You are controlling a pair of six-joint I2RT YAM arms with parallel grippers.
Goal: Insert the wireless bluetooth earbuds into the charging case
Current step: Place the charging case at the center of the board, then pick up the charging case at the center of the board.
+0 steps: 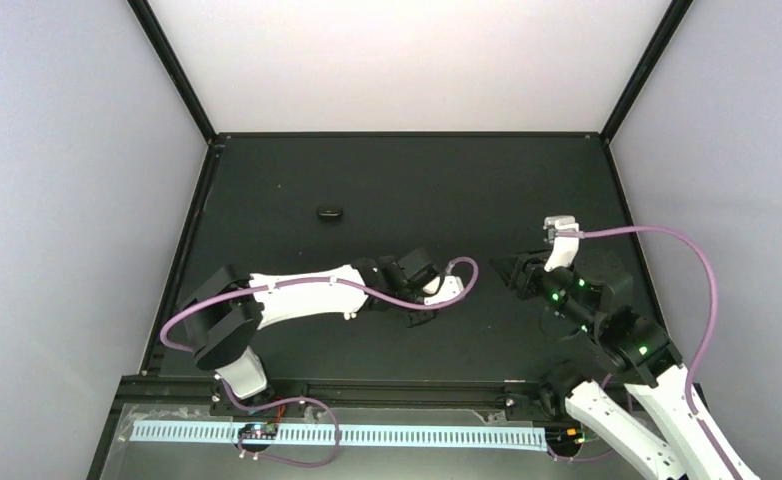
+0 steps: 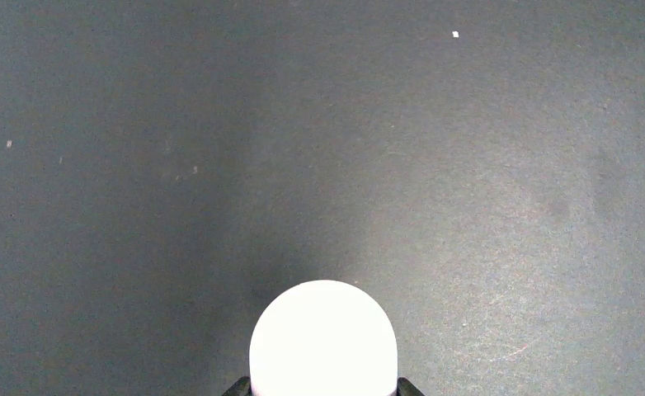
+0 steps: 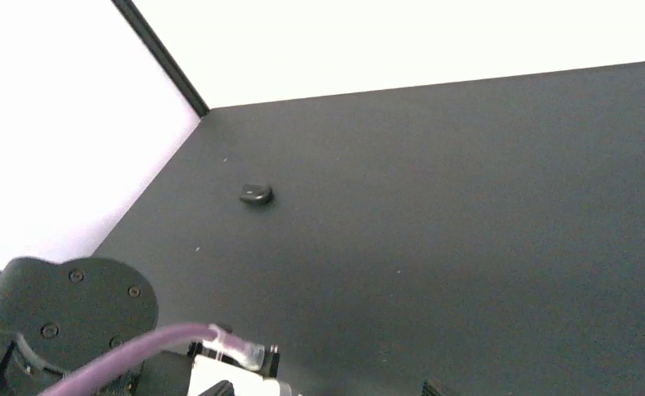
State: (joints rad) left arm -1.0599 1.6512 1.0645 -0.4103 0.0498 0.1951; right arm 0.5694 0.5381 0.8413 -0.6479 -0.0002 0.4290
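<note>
Toward the far left corner of the table [image 1: 417, 180], well apart from both arms, lay a small black oval thing [image 1: 328, 212]. It was no part of the job.

The left arm reached in from the near left corner toward the middle of the table, and its purple cable [image 1: 397, 300] looped along it. The left claw [image 2: 322, 386] pointed straight down there. In the wrist view a fingertip [image 2: 238, 386] sat tight against each side of the white case [image 2: 323, 342], so the claw was closed on the case as far as the picture showed. Only the case's smooth rounded end was in view, so I could not tell whether its lid was up or down, nor whether it rested on the table or hung just above it. From overhead the case was hidden under the claw.

Near the right edge the right claw [image 1: 507, 270] pointed back toward the left one, close but not touching. It was too dark to tell whether it was open or whether it held anything.

The earbuds were not visible in any view. They might have been inside the case, in the right claw or out of sight. I judged the case secured and nothing more proven: both earbuds remained to be seated, for all these pictures showed.
</note>
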